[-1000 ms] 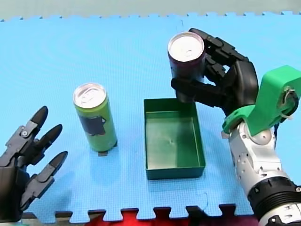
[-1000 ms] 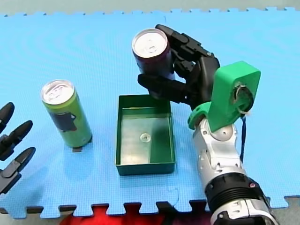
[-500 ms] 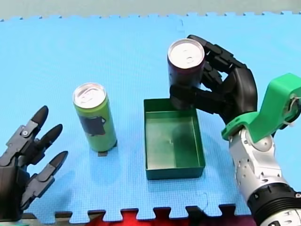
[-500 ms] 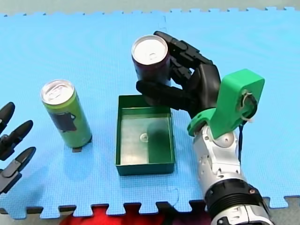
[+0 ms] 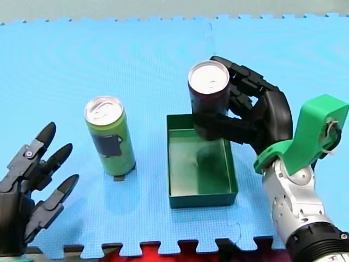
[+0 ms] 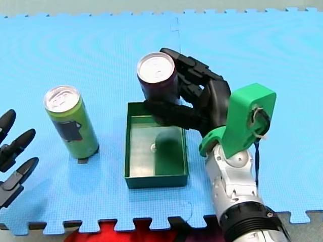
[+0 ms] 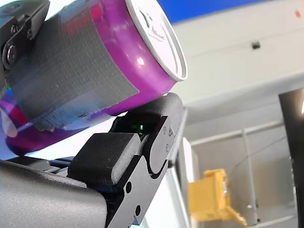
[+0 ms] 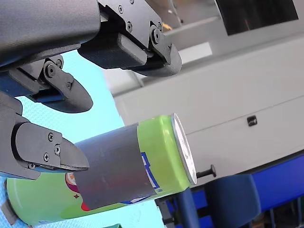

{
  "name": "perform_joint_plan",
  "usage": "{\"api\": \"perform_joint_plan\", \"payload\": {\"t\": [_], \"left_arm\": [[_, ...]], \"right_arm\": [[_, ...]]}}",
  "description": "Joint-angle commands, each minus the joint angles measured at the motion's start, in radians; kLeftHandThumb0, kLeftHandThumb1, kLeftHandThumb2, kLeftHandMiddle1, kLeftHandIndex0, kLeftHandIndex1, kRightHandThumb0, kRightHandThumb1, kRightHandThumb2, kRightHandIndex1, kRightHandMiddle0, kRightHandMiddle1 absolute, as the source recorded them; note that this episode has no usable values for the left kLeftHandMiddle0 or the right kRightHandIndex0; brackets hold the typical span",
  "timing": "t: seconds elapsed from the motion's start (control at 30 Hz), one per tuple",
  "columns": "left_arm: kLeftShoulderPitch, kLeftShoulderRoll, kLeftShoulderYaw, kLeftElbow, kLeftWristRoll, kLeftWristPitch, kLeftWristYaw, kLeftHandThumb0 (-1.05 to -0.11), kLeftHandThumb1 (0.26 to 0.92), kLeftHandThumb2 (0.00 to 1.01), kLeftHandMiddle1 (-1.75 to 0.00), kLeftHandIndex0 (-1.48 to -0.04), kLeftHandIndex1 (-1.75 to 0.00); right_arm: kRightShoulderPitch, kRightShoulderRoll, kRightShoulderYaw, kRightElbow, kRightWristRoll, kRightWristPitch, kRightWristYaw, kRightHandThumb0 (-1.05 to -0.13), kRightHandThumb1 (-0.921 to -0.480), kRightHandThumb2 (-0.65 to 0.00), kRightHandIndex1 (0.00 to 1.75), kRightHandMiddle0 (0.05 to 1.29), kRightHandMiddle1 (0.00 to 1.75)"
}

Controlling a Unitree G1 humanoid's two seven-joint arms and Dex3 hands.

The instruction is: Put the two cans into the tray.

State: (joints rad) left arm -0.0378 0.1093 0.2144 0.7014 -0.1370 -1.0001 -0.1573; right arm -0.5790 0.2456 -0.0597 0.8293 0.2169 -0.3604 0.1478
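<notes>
The right hand [image 5: 248, 117] has its fingers [image 5: 246, 82] and thumb clamped round the purple can [image 5: 208, 95], held over the far end of the green tray [image 5: 202, 200]. The can is upright, long axis near vertical, lid up. Its base is hidden behind the thumb, and its shadow falls on the tray floor. A band of grey tape [image 7: 71, 80] covers most of its label, seen in the first wrist view.

The green can [image 5: 110, 136] stands upright on the blue foam mat [image 5: 109, 49], left of the tray with a strip of open mat between them. It too wears a dark tape patch; its print is too small to read.

The left hand [image 5: 30, 185] holds nothing, fingers not curled, at the mat's near-left edge — well apart from the green can.
</notes>
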Motion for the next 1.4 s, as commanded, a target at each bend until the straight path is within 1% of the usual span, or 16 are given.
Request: {"api": "perform_joint_plan", "payload": {"t": [0.0,0.1,0.23,0.27,0.33,0.37,0.43,0.53,0.7,0.8,0.87,0.93,1.03,1.13,1.27,1.37], "left_arm": [[-0.001,0.006,0.003,-0.002,0.000,-0.012,0.000,-1.048,0.921,0.12,0.00,-0.45,0.00],[-0.001,0.008,0.002,-0.001,0.001,-0.015,-0.002,-1.048,0.921,0.12,0.00,-0.45,0.00],[-0.002,0.011,0.002,0.002,-0.001,-0.017,-0.006,-1.048,0.921,0.12,0.00,-0.45,0.00],[-0.002,0.011,0.002,0.002,-0.001,-0.018,-0.008,-1.048,0.921,0.12,0.00,-0.45,0.00],[-0.001,0.011,0.002,0.001,-0.001,-0.019,-0.008,-1.048,0.921,0.12,0.00,-0.44,0.00],[0.000,0.011,0.002,0.000,-0.001,-0.020,-0.008,-1.048,0.921,0.12,0.00,-0.44,0.00],[0.002,0.011,0.002,-0.003,-0.001,-0.020,-0.008,-1.048,0.921,0.12,0.00,-0.44,0.00],[0.004,0.012,0.002,-0.007,-0.002,-0.020,-0.010,-1.048,0.921,0.13,0.00,-0.44,0.00],[0.006,0.011,0.002,-0.014,-0.001,-0.017,-0.009,-1.048,0.921,0.13,0.00,-0.44,0.00],[0.008,0.010,0.002,-0.017,0.000,-0.016,-0.007,-1.048,0.921,0.13,0.00,-0.44,0.00],[0.010,0.010,0.002,-0.020,-0.001,-0.015,-0.006,-1.048,0.921,0.13,0.00,-0.44,0.00],[0.012,0.010,0.003,-0.022,-0.001,-0.013,-0.006,-1.048,0.921,0.13,0.00,-0.44,0.00],[0.015,0.010,0.004,-0.023,-0.005,-0.010,-0.006,-1.048,0.921,0.13,0.00,-0.44,0.00],[0.017,0.010,0.004,-0.027,-0.008,-0.005,-0.007,-1.048,0.921,0.14,0.00,-0.44,0.00],[0.021,0.010,0.004,-0.033,-0.008,-0.002,-0.007,-1.048,0.921,0.14,0.00,-0.44,0.00],[0.023,0.010,0.004,-0.036,-0.008,-0.002,-0.007,-1.048,0.921,0.14,0.00,-0.44,0.00]], "right_arm": [[0.010,0.069,0.005,-0.028,0.012,0.021,-0.006,-0.348,-0.784,-0.001,0.00,1.24,0.00],[0.016,0.068,0.008,-0.031,0.014,0.040,-0.005,-0.348,-0.784,-0.001,0.00,1.24,0.00],[0.021,0.068,0.010,-0.023,0.017,0.044,-0.003,-0.343,-0.784,0.000,0.00,1.24,0.00],[0.018,0.068,0.008,-0.014,0.019,0.044,-0.002,-0.342,-0.783,0.000,0.00,1.24,0.00],[0.007,0.067,0.002,0.016,0.024,0.048,0.002,-0.339,-0.783,0.000,0.00,1.24,0.00],[0.000,0.065,0.000,0.030,0.026,0.057,0.002,-0.338,-0.783,0.000,0.00,1.24,0.00],[-0.010,0.062,-0.003,0.046,0.028,0.073,0.000,-0.335,-0.783,0.000,0.00,1.24,0.00],[-0.020,0.060,-0.007,0.055,0.027,0.087,-0.005,-0.331,-0.781,0.000,0.00,1.24,0.00],[-0.028,0.063,-0.016,0.059,0.033,0.097,-0.001,-0.328,-0.778,0.000,0.00,1.25,0.00],[-0.032,0.065,-0.026,0.062,0.049,0.114,0.011,-0.327,-0.776,0.000,0.00,1.25,0.00],[-0.036,0.067,-0.038,0.071,0.072,0.128,0.035,-0.326,-0.775,0.000,0.00,1.25,0.00],[-0.043,0.065,-0.054,0.090,0.095,0.137,0.062,-0.325,-0.774,0.000,0.00,1.25,0.00],[-0.054,0.061,-0.069,0.119,0.111,0.137,0.090,-0.322,-0.774,0.000,0.00,1.24,0.00],[-0.068,0.057,-0.081,0.147,0.117,0.129,0.110,-0.320,-0.774,0.000,0.00,1.24,0.00],[-0.083,0.051,-0.091,0.177,0.115,0.112,0.131,-0.318,-0.774,0.000,0.00,1.24,0.00],[-0.088,0.051,-0.098,0.195,0.111,0.095,0.140,-0.317,-0.773,0.000,0.00,1.24,0.00]]}}
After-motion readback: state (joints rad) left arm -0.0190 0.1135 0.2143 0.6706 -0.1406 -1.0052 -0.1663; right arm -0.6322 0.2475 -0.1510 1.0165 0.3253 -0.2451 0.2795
